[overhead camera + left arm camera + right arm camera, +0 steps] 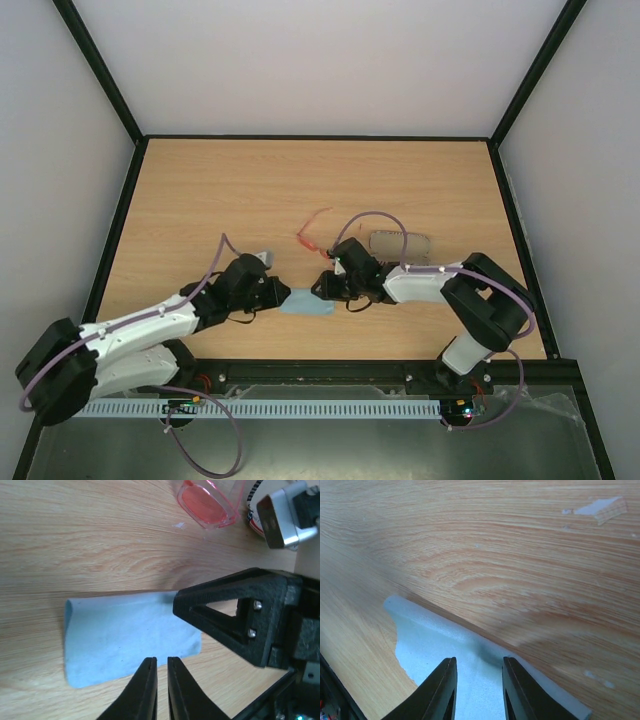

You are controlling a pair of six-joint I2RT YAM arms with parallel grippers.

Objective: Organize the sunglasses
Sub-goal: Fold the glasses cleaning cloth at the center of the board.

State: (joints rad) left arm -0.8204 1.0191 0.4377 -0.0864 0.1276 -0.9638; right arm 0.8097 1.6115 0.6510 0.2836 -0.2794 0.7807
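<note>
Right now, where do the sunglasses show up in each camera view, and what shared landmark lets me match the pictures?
Top external: the sunglasses lie mid-table, just beyond the light blue cloth and left of the patterned case.
Left wrist: at the top edge, right of centre, with only one pink lens in view.
Right wrist: not in it.
Shared landmark: the light blue cloth, visible in all three views.

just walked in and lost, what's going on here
The left end effector is nearly closed at the edge of the blue cloth. The right end effector sits open over it. The red sunglasses and the case lie untouched farther back on the table.
</note>
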